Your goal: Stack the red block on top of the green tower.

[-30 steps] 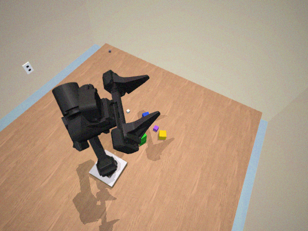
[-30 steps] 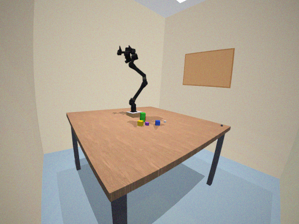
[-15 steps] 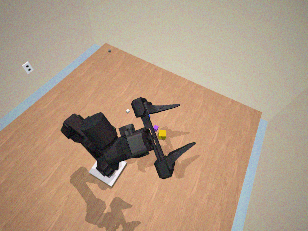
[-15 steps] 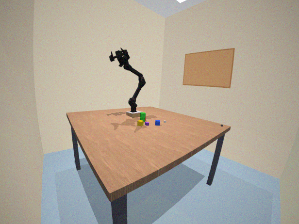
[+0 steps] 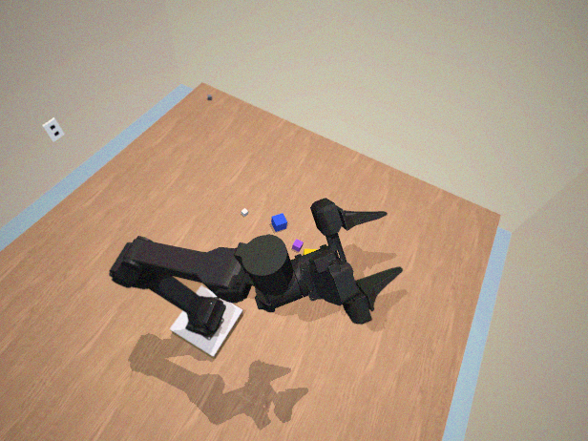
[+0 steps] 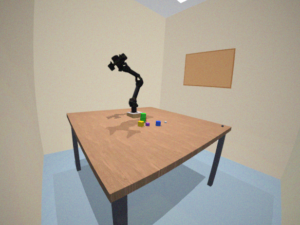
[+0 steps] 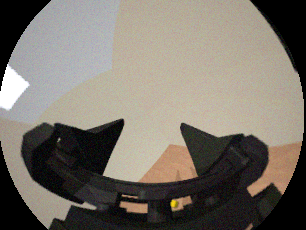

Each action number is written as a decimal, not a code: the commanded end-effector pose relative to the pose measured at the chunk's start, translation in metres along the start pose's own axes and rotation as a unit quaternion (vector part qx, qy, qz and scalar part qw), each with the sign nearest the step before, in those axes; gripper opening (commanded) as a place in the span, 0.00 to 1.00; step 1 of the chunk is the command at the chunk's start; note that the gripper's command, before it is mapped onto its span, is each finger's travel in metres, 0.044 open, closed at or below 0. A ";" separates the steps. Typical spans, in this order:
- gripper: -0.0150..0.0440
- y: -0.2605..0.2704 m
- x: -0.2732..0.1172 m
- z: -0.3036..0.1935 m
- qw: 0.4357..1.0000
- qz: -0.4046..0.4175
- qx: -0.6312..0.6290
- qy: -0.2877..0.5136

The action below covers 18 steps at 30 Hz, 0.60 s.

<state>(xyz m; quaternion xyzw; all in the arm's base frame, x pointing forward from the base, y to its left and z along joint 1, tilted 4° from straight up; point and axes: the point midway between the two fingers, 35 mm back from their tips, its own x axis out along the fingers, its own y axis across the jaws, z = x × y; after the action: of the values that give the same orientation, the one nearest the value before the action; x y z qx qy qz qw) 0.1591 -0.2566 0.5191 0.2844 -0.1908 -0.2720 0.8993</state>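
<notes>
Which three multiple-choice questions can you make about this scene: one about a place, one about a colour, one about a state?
1. Which block lies between the yellow block and the blue block?
A. an orange block
B. the purple block
C. a black block

2. What colour is the smallest cube?
A. white
B. pink
C. brown

3. How is the tool?
A. shut on a block
B. open, holding nothing
C. shut, empty

Answers:
1 B: the exterior view shows it in the gap between them.
2 A: it is a pale speck beyond the blue block.
3 B: in the top view its fingers stand wide apart with nothing between them.
</notes>
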 end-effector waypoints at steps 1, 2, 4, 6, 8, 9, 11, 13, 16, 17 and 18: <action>1.00 -0.008 0.014 -0.030 0.999 -0.013 0.028 0.041; 1.00 -0.009 0.017 -0.038 0.998 -0.016 0.034 0.051; 1.00 -0.015 0.024 -0.056 0.996 -0.025 0.045 0.076; 1.00 -0.020 0.029 -0.075 0.993 -0.035 0.054 0.103; 1.00 -0.024 0.034 -0.096 0.988 -0.046 0.061 0.131; 1.00 -0.026 0.036 -0.106 0.986 -0.051 0.064 0.145; 1.00 -0.029 0.039 -0.128 0.980 -0.061 0.068 0.174; 1.00 -0.032 0.040 -0.151 0.973 -0.072 0.070 0.206; 1.00 -0.036 0.039 -0.187 0.960 -0.089 0.069 0.256; 1.00 -0.036 0.038 -0.199 0.955 -0.094 0.067 0.273; 1.00 -0.037 0.037 -0.210 0.950 -0.099 0.065 0.290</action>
<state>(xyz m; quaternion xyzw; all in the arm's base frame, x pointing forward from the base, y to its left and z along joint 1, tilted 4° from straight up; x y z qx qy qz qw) 0.2645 -0.2312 0.3730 0.4197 0.0356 -0.2535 0.8708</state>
